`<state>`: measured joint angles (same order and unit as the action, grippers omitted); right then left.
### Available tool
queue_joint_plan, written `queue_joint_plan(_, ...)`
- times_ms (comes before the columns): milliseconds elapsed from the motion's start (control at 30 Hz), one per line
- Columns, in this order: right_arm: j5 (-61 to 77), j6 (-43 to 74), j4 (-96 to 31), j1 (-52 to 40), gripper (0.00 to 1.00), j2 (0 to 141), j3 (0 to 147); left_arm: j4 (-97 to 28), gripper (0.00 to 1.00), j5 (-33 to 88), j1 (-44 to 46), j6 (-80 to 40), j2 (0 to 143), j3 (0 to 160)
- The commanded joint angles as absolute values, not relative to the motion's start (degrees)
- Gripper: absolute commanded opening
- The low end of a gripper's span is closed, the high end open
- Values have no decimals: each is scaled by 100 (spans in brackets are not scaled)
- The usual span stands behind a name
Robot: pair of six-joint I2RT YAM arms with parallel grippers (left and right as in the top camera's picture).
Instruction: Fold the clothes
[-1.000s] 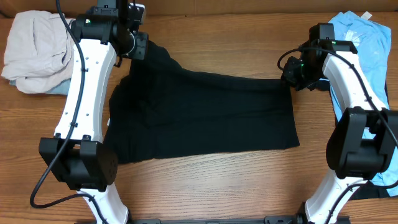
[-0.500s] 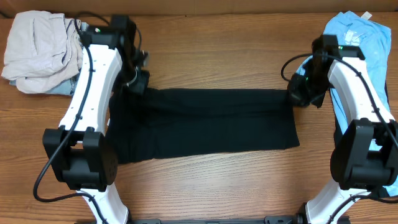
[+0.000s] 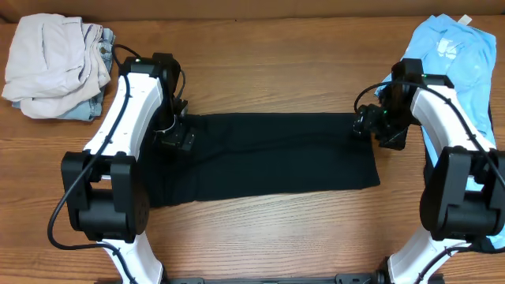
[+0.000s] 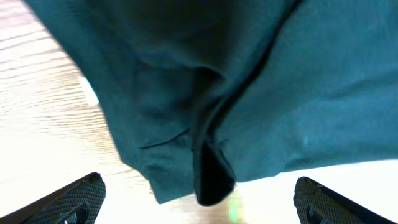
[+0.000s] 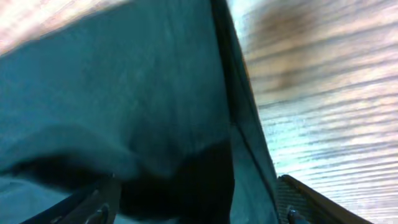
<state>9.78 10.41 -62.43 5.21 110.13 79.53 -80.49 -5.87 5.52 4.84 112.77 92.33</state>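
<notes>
The black T-shirt (image 3: 276,158) lies across the middle of the table as a wide, flat band. Over its left end, my left gripper (image 3: 177,140) is open. In the left wrist view its fingertips (image 4: 78,198) stand far apart, and only a loose corner of the shirt (image 4: 280,93) hangs between them, untouched. My right gripper (image 3: 368,126) is at the shirt's upper right corner. Its jaws are open in the right wrist view, with slack shirt fabric (image 5: 124,93) lying between the fingers (image 5: 305,200). The light blue shirt (image 3: 458,55) lies at the far right, under the right arm.
A crumpled pile of beige and denim clothes (image 3: 51,67) sits at the back left corner. Bare wooden table (image 3: 276,71) runs behind and in front of the black shirt. Both arm bases stand at the front edge.
Both grippers carried the shirt's far edge toward the front, turning the spread shirt into a narrower band. Both then opened and let go of the fabric.
</notes>
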Motion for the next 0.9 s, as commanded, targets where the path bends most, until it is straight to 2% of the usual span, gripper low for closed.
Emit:
queue_joint_plan(0, 947, 768, -5867, 550, 85, 11008, 7509, -8073, 100, -788, 526, 47, 11268, 9977)
queue_joint_plan(100, 947, 742, -5566, 550, 86, 11028, 7196, -8143, 100, -786, 526, -176, 11257, 10645)
queue_joint_plan(200, 950, 749, -5376, 550, 77, 11028, 6993, -8204, 100, -788, 523, -353, 11236, 11255)
queue_joint_plan(400, 947, 766, -4779, 548, 71, 11028, 6495, -8226, 100, -790, 515, -480, 11233, 12346)
queue_joint_plan(433, 947, 768, -4633, 548, 65, 11028, 6381, -8224, 100, -794, 515, -475, 11233, 12479)
queue_joint_plan(500, 950, 838, -4521, 548, 45, 11028, 6274, -8226, 100, -797, 513, -475, 11233, 12615)
queue_joint_plan(533, 950, 913, -4506, 552, 22, 11028, 6267, -8224, 100, -808, 510, -475, 11233, 12643)
queue_joint_plan(567, 950, 974, -4506, 574, 4, 11026, 6272, -8221, 100, -814, 504, -475, 11233, 12654)
queue_joint_plan(867, 1426, 952, -5846, 1621, 4, 10499, 7284, -7911, 100, -773, 141, -674, 11233, 12835)
